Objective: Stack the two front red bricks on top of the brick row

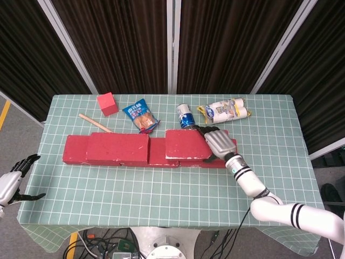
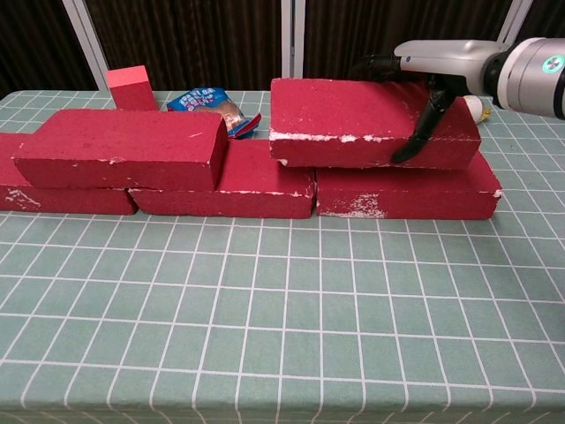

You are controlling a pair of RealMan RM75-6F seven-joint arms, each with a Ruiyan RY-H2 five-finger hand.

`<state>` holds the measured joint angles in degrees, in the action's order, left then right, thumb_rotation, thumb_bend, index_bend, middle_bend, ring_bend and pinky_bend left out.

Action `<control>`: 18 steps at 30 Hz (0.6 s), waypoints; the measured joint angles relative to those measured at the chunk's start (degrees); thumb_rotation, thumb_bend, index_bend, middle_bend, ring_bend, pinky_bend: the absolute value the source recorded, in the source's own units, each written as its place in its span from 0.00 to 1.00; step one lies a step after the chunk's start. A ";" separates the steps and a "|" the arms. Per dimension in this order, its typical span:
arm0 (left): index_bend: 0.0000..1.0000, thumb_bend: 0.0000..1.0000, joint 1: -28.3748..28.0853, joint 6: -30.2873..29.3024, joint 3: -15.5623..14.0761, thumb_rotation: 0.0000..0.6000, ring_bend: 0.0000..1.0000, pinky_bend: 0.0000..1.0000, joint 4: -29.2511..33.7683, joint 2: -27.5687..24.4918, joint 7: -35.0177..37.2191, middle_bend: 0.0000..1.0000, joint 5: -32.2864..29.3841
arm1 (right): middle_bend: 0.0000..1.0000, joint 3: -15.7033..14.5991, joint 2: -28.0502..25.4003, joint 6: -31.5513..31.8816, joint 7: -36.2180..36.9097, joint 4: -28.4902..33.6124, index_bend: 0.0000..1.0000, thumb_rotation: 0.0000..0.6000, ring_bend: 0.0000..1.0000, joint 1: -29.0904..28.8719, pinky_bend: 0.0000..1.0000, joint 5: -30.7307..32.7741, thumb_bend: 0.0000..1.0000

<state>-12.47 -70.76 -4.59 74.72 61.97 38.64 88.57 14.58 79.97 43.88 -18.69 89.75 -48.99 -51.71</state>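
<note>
Green gridded cloth covers the tabletop (image 1: 269, 178), dark curtains behind. I've got my right hand (image 1: 218, 143) clamped on a flat red brick (image 2: 353, 119), fingers over its top and thumb down its front face. It hovers just above the right end of the red brick row (image 2: 265, 181), toward the far edge. Another red brick (image 2: 124, 146) lies on the row's left part. My left hand (image 1: 12, 181) hangs off the left edge, fingers spread, holding nothing.

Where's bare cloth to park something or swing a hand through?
Free: the wide front strip between the brick row and the table's near edge, and the right end past the right robot hand. Crowded: the back strip, with cube, stick, chip bag, can and white packet.
</note>
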 measured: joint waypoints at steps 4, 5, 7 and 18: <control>0.01 0.00 0.01 0.19 -0.14 1.00 0.00 0.00 -0.68 0.17 0.72 0.00 0.25 | 0.25 -0.19 1.84 1.31 -1.06 -0.50 0.02 1.00 0.18 -1.04 0.28 2.20 0.00; 0.01 0.00 0.00 0.23 -0.15 1.00 0.00 0.00 -0.79 0.19 0.90 0.00 0.28 | 0.25 -0.24 2.34 2.00 -1.66 -0.49 0.02 1.00 0.18 -1.34 0.28 2.93 0.00; 0.01 0.00 -0.01 0.29 -0.21 1.00 0.00 0.00 -1.11 0.23 1.38 0.00 0.41 | 0.25 -0.34 2.95 3.06 -2.85 -0.29 0.02 1.00 0.18 -1.79 0.29 4.15 0.00; 0.01 0.00 -0.15 0.57 -0.50 1.00 0.00 0.00 -2.48 0.71 3.33 0.00 1.06 | 0.24 -1.09 3.95 4.11 -8.63 2.15 0.02 1.00 0.18 -6.11 0.28 13.13 0.00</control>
<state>-12.62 -70.18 -5.09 72.24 62.68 41.97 89.63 13.49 83.92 47.99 -27.32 91.90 -55.09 -38.58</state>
